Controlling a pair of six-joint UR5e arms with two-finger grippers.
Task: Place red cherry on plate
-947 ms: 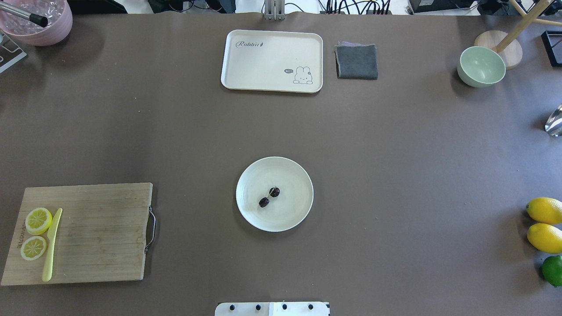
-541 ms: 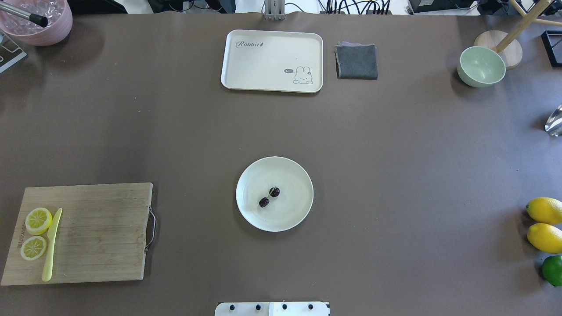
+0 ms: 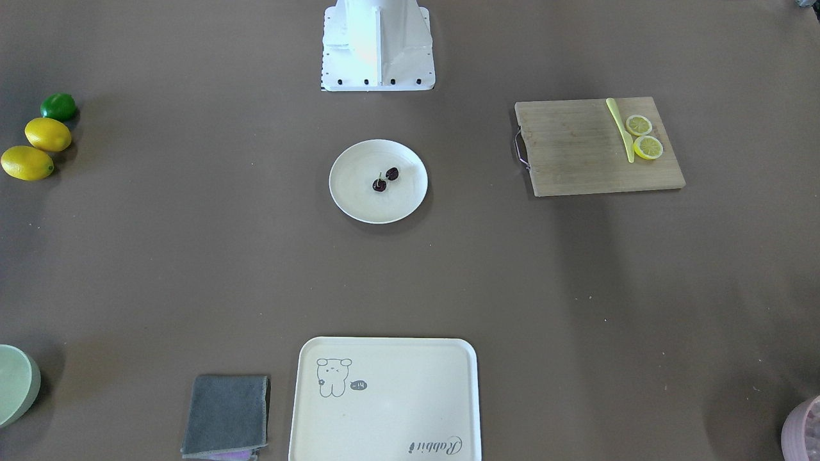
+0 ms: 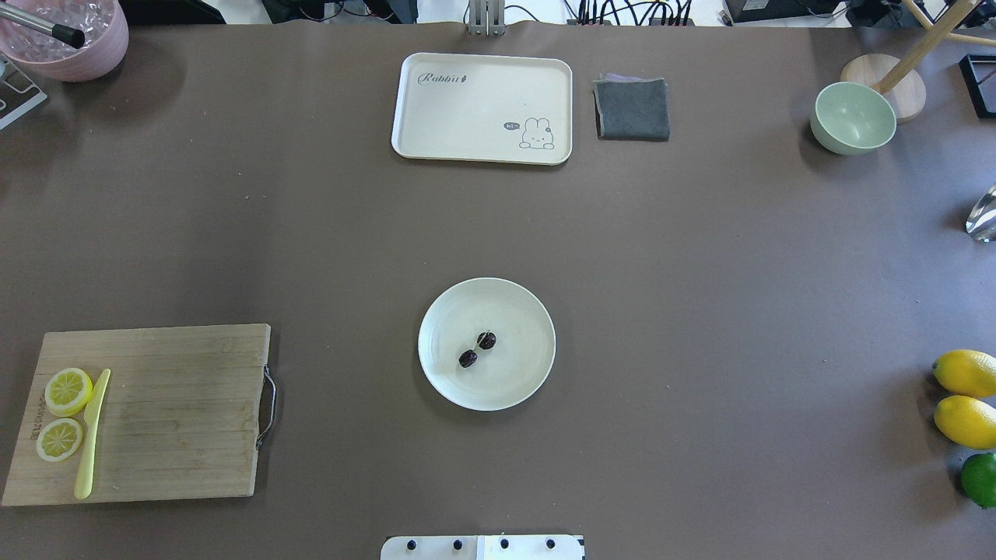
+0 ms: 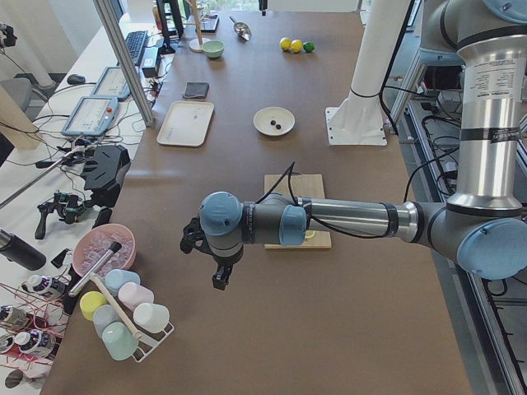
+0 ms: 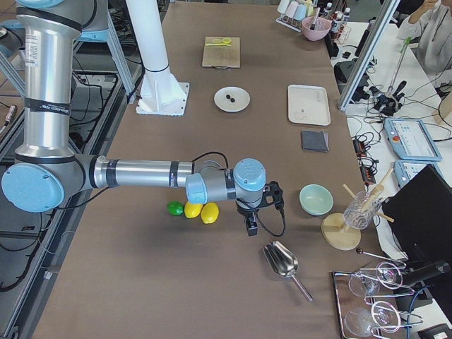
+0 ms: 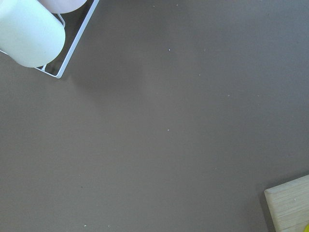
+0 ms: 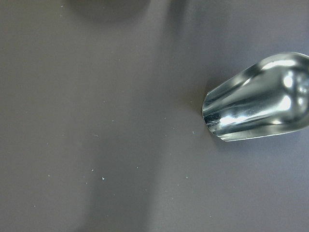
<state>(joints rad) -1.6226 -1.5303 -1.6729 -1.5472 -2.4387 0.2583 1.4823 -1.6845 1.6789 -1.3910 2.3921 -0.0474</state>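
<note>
The red cherry [image 4: 477, 349], two dark fruits joined by a green stem, lies near the middle of the round cream plate [image 4: 515, 377] at the table's centre, and also shows in the front view as cherry [image 3: 385, 178] on plate [image 3: 355, 192]. My left gripper [image 5: 218, 276] hangs over bare table far off at the left end, past the cutting board. My right gripper [image 6: 251, 226] hangs at the right end beside the lemons. I cannot tell whether either is open or shut. Neither wrist view shows any fingers.
A wooden cutting board [image 4: 171, 412] with lemon slices [image 4: 68, 391] and a yellow knife [image 4: 92, 435] sits front left. Rabbit tray [image 4: 482, 109], grey cloth [image 4: 632, 109] and green bowl [image 4: 853, 117] line the far side. Lemons [image 4: 965, 373] and metal scoop [image 8: 260, 106] are right.
</note>
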